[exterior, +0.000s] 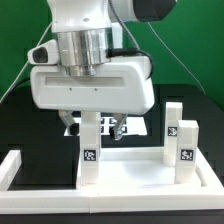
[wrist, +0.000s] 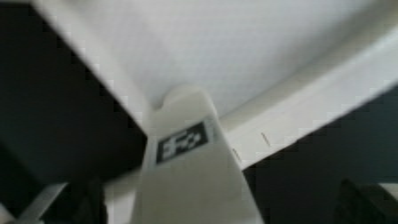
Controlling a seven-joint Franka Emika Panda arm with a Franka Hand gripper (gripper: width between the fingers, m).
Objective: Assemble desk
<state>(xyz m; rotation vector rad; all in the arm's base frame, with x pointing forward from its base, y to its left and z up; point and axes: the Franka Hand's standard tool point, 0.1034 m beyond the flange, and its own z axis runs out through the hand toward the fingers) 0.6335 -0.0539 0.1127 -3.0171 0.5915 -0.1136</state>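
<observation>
From the exterior view I've got the arm's big white wrist block filling the top of the frame, and the claw [exterior: 103,127] hanging right over the desk top [exterior: 125,163], which lies flat on the black table [exterior: 195,105] with its open side up. One leg [exterior: 90,145] stands upright directly under the claw, tag facing the camera, and the fingers sit wide apart around its upper end with nothing clamped as far as I can see (the wrist block hides the leg's top, so contact is hard to judge). Two more legs [exterior: 180,140] stand upright toward the exterior view's right. A white border bar [exterior: 12,168] runs along the exterior view's left. On the wrist view, the same leg [wrist: 183,165] rises between the spread fingers [wrist: 45,205], tag visible, with the white top [wrist: 267,50] blurred behind it.
</observation>
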